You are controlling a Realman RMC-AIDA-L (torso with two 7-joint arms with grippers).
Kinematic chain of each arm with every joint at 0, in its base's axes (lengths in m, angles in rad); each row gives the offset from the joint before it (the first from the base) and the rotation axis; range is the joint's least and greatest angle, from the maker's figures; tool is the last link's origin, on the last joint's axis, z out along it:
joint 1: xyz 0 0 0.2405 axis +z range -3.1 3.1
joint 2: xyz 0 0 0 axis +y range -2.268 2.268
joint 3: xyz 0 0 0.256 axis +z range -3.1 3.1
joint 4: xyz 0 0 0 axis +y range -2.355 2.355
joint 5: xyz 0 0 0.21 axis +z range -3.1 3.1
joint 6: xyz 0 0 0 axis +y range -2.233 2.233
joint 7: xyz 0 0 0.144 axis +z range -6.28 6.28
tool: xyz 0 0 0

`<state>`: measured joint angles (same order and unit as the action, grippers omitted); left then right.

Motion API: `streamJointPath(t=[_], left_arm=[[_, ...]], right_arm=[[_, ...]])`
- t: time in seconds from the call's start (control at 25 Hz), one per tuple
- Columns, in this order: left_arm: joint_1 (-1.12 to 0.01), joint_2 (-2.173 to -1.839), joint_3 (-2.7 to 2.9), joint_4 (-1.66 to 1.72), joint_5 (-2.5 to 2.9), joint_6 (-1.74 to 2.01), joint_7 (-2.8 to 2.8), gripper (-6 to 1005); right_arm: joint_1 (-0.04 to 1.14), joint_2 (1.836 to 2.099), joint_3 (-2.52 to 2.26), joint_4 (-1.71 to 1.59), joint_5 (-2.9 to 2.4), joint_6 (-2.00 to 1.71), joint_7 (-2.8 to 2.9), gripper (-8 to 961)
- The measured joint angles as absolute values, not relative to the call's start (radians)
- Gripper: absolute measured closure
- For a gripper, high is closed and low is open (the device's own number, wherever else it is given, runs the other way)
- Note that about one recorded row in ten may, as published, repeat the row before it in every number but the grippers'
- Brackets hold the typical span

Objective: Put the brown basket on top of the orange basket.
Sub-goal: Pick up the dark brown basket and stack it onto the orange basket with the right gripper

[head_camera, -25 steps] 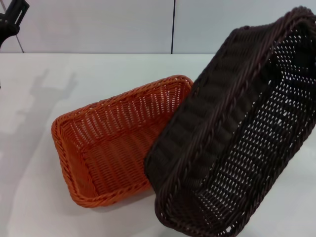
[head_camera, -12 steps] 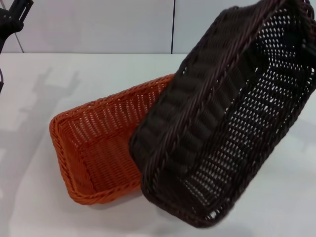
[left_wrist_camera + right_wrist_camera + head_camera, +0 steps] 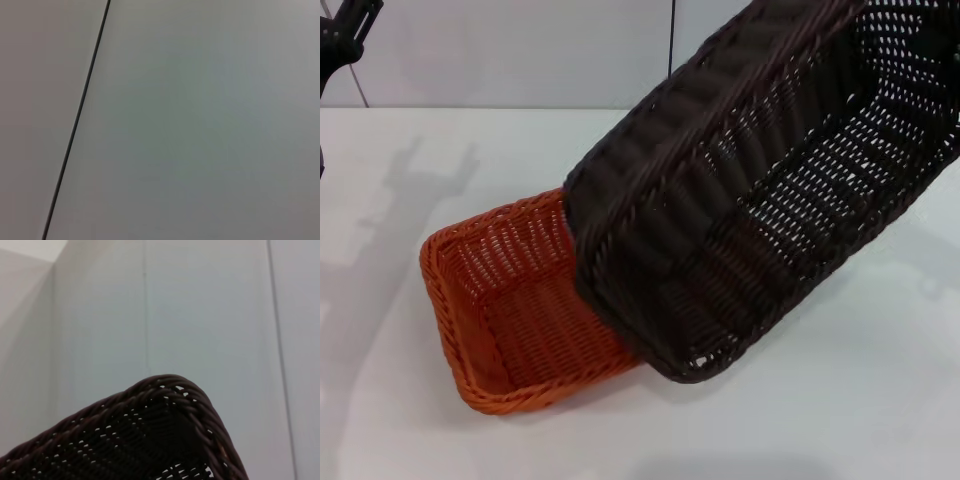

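The left gripper is open, the right one closed on the brown basket; the left arm (image 3: 342, 38) is parked at 10 o'clock. Step in hand: carrying. The brown basket (image 3: 760, 190), dark open weave with a braided rim, hangs tilted, its low corner overlapping the orange basket (image 3: 510, 310), which rests on the table (image 3: 880, 400). Next, probably: level it, align both rims, lower.
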<state>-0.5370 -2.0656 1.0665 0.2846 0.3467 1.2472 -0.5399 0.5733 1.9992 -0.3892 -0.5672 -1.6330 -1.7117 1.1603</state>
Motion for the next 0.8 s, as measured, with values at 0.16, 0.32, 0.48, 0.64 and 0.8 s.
streamJointPath(t=[0.16,0.32,0.48,0.64,0.8], left_arm=[[-0.536,-2.064,1.067,0.287,0.347,1.247,-0.541,165],[-0.527,-2.064,1.066,0.294,0.346,1.255,-0.548,165],[-0.525,-2.064,1.061,0.294,0.345,1.256,-0.544,165],[-0.527,-2.064,1.034,0.294,0.345,1.255,-0.539,165],[-0.529,-2.063,1.008,0.297,0.344,1.255,-0.538,165]], right_arm=[[0.563,2.009,-0.389,-0.531,-1.598,-1.69,1.13,794],[0.559,2.016,-0.389,-0.492,-1.559,-1.684,1.106,794],[0.553,2.039,-0.39,-0.476,-1.522,-1.674,1.073,795],[0.545,2.051,-0.39,-0.421,-1.476,-1.644,1.009,795],[0.544,2.051,-0.39,-0.4,-1.468,-1.626,0.994,795]])
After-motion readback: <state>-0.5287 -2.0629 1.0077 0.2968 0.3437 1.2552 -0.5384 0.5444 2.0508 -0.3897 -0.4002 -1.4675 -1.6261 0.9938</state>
